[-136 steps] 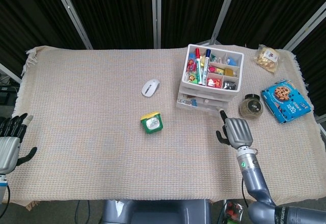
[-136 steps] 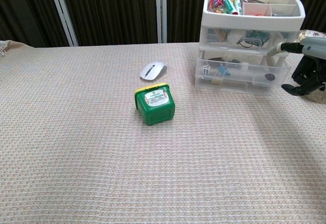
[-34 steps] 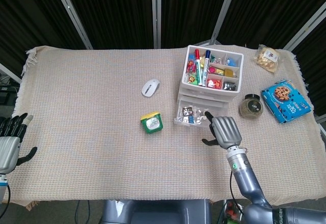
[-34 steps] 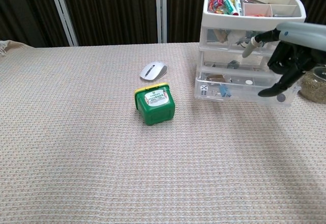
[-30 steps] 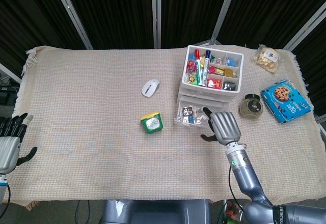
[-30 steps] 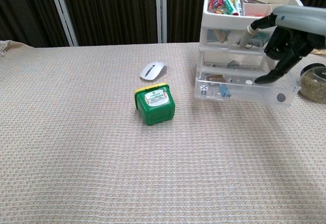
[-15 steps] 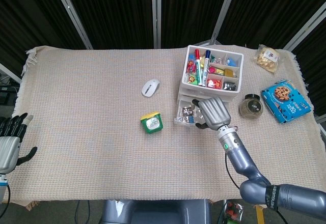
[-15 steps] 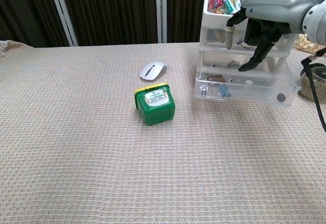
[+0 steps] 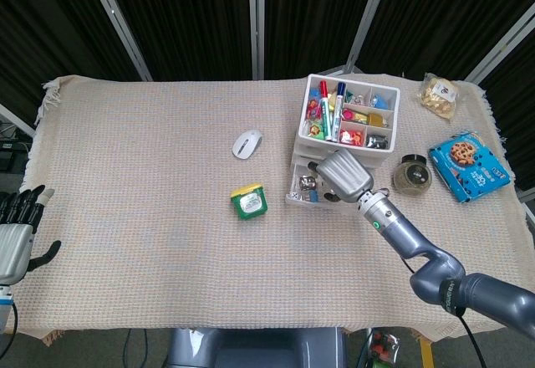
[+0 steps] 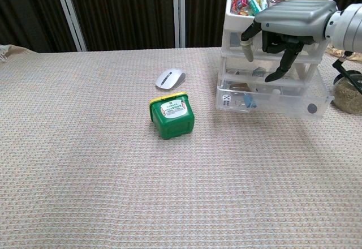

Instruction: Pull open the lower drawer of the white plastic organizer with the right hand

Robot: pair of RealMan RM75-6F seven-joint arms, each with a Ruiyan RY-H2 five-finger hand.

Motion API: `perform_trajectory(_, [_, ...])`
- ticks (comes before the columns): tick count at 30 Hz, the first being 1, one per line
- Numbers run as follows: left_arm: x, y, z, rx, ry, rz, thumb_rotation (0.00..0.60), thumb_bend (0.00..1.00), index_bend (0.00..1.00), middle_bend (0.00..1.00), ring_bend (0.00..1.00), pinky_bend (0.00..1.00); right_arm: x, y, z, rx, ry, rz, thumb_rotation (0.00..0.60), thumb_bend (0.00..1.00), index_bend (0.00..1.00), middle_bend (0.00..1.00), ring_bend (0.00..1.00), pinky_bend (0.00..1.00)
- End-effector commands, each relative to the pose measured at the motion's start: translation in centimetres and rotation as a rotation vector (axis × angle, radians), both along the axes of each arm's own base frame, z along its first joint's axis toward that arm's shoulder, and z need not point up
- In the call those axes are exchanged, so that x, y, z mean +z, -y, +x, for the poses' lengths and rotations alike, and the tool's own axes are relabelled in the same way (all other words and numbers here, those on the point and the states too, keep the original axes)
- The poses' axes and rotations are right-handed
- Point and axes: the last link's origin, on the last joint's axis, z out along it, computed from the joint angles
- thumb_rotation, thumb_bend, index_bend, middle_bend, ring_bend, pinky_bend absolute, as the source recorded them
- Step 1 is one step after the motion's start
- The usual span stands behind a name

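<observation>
Honestly looks light and slidey, lower drawer [image 10: 271,98] already out, right hand [image 10: 285,25] hovering empty above, best hooked at front lip.

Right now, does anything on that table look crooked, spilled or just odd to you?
Only one thing: the lower drawer of the white plastic organizer sticks out in front, pulled open, with the right robot hand hovering above it. Nothing looks spilled or broken; the green box sits slightly turned near the computer mouse.
</observation>
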Motion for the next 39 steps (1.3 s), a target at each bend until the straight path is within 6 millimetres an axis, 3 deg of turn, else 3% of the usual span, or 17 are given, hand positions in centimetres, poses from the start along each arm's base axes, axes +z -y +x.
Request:
perform_trajectory(1, [0.0, 0.0, 0.0, 0.0, 0.0, 0.0, 0.6, 0.32, 0.06, 0.0, 0.0, 0.0, -1.2, -0.2, -0.2, 0.035, -0.008, 0.049, 0.6, 0.0, 0.53, 0.99, 1.0, 0.67])
perform_trajectory(14, [0.0, 0.0, 0.0, 0.001, 0.001, 0.0, 0.6, 0.32, 0.06, 0.0, 0.0, 0.0, -2.8, 0.2, -0.8, 0.06, -0.026, 0.075, 0.6, 0.0, 0.54, 0.99, 1.0, 0.67])
perform_trajectory(39, [0.0, 0.0, 0.0, 0.003, 0.002, 0.001, 0.6, 0.32, 0.06, 0.0, 0.0, 0.0, -1.6, 1.6, -1.3, 0.191, -0.204, 0.022, 0.6, 0.0, 0.55, 0.99, 1.0, 0.67])
